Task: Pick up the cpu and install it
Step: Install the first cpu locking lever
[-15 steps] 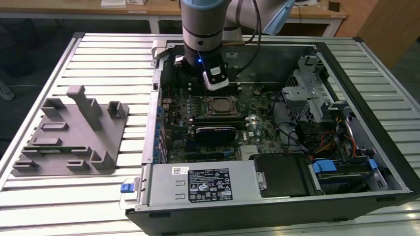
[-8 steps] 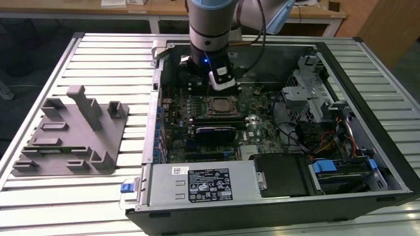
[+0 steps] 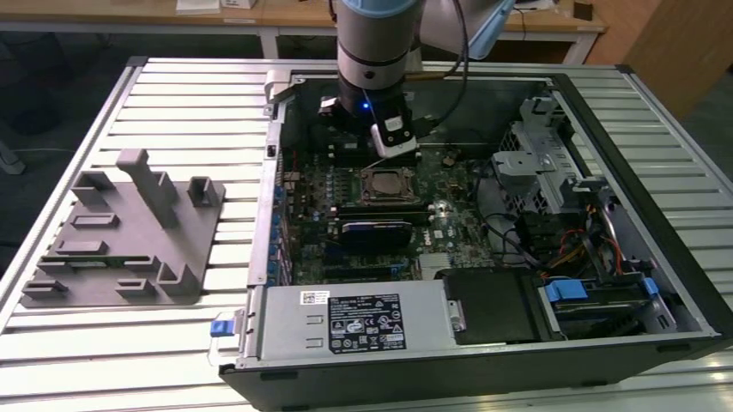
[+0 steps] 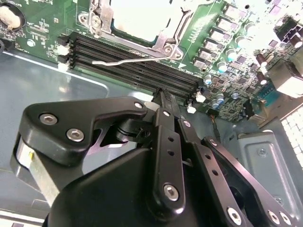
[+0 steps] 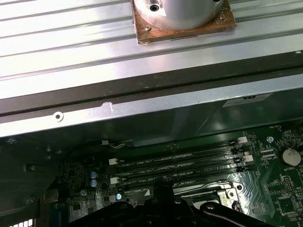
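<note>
Table, exterior view: ribbed metal slats [image 3: 172, 103] carry a grey moulded fixture [image 3: 120, 236] at the exterior view's left and an open computer case [image 3: 641, 172] centre-right.
Cpu, exterior view: I see the cpu [image 3: 383, 184] mid-frame, a flat silvery square in the socket below the arm [image 3: 378, 51]. I judge the pick and placing done.
Gripper, second wrist view: the gripper [image 4: 163, 94] has black bolted linkages, with its fingers drawn together on nothing.
Lever, second wrist view: a thin wire lever [image 4: 123, 60] lies across the black memory slots [image 4: 132, 71]. To me it looks unlatched.
Case wall, first wrist view: matte sheet metal [image 5: 142, 101] runs beside the slots.
</note>
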`<action>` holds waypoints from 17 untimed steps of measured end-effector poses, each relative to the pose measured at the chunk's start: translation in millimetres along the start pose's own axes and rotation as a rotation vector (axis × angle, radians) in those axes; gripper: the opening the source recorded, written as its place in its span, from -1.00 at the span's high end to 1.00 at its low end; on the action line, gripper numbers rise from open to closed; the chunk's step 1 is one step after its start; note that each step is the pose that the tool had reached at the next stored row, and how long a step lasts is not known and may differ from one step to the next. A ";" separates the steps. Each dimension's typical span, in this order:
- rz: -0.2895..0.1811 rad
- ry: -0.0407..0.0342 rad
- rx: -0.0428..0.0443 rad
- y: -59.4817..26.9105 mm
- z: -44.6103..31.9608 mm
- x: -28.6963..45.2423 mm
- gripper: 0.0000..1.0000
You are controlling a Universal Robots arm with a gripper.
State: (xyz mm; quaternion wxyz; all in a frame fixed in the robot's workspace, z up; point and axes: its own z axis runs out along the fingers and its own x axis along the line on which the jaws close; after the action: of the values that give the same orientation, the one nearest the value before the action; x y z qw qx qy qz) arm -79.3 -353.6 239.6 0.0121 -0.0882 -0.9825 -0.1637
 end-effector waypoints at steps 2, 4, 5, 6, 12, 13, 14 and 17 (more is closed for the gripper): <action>0.000 -0.0003 0.0000 0.0 0.0 -0.1 0.79; -0.003 -0.0083 -0.0004 0.0 0.0 -0.1 0.79; -0.005 -0.0147 -0.0002 0.0 0.0 -0.1 0.79; -0.008 -0.0224 -0.0009 0.0 0.0 -0.1 0.79; -0.026 -0.0783 -0.0113 -0.5 1.6 -0.2 0.79; -0.026 -0.0814 -0.0120 -0.8 2.2 -0.3 0.79; -0.025 -0.0831 -0.0129 -1.3 2.9 -0.4 0.79; -0.021 -0.0833 -0.0216 -2.8 5.7 -0.5 0.79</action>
State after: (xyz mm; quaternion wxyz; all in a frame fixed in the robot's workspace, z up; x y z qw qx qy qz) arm -79.2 -354.5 233.3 -0.0314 -0.0848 -0.9812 -0.1706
